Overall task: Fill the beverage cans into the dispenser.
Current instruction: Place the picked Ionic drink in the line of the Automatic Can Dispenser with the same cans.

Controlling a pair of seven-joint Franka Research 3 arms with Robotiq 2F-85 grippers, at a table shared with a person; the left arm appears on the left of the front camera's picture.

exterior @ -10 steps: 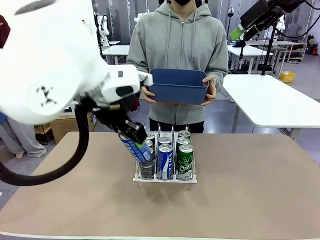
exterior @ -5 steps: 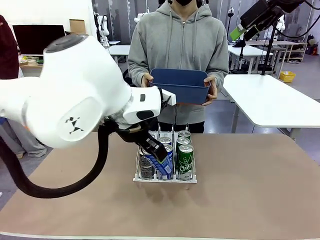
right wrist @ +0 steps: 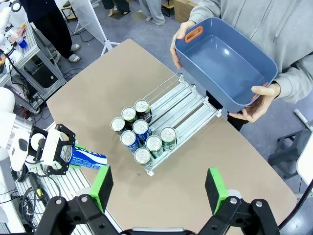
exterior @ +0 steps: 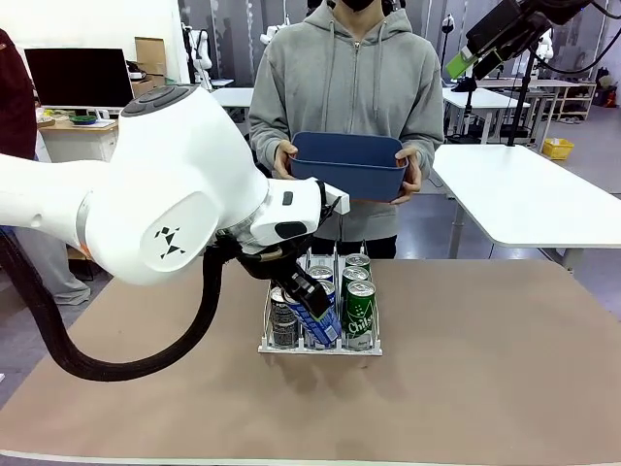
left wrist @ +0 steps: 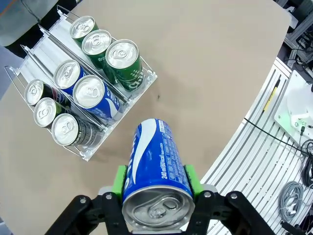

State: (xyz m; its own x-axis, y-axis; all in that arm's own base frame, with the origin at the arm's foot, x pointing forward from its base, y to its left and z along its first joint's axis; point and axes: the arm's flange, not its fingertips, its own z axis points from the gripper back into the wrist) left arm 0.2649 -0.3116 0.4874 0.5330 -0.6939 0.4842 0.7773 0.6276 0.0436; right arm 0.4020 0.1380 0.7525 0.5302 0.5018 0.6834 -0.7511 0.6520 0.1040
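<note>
Table (exterior: 485, 369): flat tan-brown top with a pale edge. One item rests directly on it: the dispenser (exterior: 320, 345), a clear plastic and white wire rack, standing near the middle, slightly toward the far side, holding upright cans in three lanes.

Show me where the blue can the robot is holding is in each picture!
Front view: the held blue can is at the middle, in front of the dispenser.
Left wrist view: bottom middle, between the green pads, below and right of the dispenser.
Right wrist view: far left, left of the dispenser.
Shared landmark: the dispenser.
</note>
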